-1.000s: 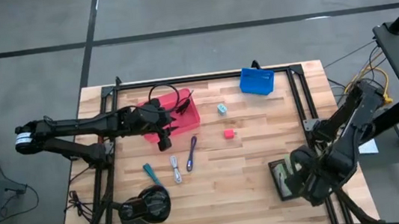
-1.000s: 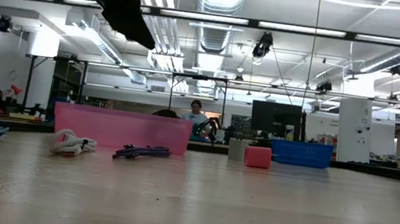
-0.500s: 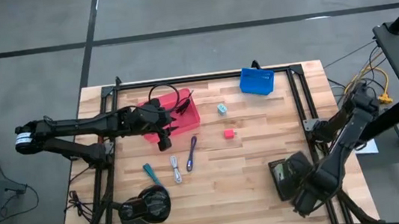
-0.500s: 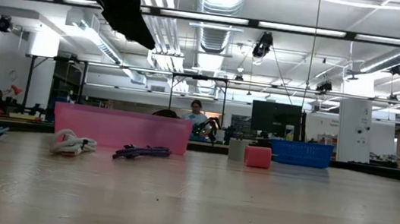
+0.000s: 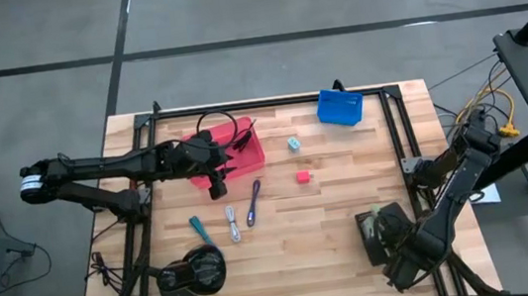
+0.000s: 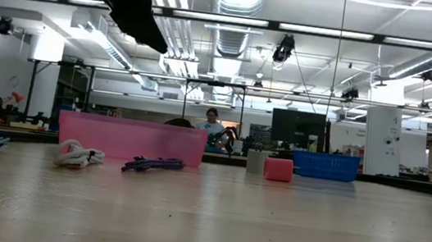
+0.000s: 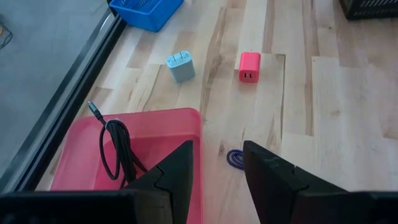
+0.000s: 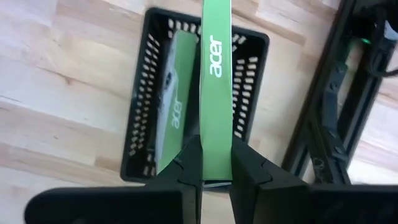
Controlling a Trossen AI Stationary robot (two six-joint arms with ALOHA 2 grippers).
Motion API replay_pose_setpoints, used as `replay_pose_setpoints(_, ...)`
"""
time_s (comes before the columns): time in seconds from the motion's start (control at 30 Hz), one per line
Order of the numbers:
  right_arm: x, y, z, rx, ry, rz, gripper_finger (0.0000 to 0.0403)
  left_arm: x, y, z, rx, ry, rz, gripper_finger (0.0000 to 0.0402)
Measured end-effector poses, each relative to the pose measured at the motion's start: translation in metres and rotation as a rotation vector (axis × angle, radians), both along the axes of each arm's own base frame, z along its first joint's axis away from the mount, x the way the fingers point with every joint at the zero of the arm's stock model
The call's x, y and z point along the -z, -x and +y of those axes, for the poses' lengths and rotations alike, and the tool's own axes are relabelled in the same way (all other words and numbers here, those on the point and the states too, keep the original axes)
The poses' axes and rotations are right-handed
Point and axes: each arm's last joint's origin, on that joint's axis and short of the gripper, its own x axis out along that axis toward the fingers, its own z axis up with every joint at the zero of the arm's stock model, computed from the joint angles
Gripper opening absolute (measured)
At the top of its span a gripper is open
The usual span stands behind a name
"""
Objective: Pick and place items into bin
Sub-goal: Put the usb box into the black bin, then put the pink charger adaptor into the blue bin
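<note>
The right gripper [image 8: 214, 163] pinches a flat green "acer" packet [image 8: 216, 87] edge-on above the black mesh bin [image 8: 142, 112], where a second green packet [image 8: 174, 102] lies. The left gripper [image 7: 216, 163] hangs with its fingers parted over the pink plastic tray [image 7: 155, 127] holding a black cable [image 7: 115, 149] on the wooden worktop [image 7: 323, 106].

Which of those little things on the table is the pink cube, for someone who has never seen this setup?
Start at the red bin near the table's left side, then go right across the bare wood, toward the blue basket. The pink cube sits alone there, right of the purple cord. Its nearest lookalike, the pale teal cube, lies closer to the blue basket; only this one is bright pink.
</note>
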Motion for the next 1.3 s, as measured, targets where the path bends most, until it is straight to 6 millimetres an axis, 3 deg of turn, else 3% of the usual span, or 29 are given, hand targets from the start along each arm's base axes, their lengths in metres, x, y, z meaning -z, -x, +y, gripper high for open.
replay_pose_setpoints(0.5, 0.0006, 0.0000, 0.0033, -0.020, -0.017, -0.019, 0.0049, 0.0000, 0.0000, 0.0000, 0.000, 0.000, 0.000, 0.0124)
replay_pose_setpoints(1.0, 0.0009, -0.0003, 0.0048, -0.025, -0.043, -0.010, 0.0118, 0.0000, 0.0000, 0.0000, 0.000, 0.000, 0.000, 0.0124)
replay_pose_setpoints(1.3, 0.0004, -0.0027, 0.0025, -0.129, 0.033, -0.074, 0.0132, 0.0000, 0.0000, 0.0000, 0.000, 0.000, 0.000, 0.0124)
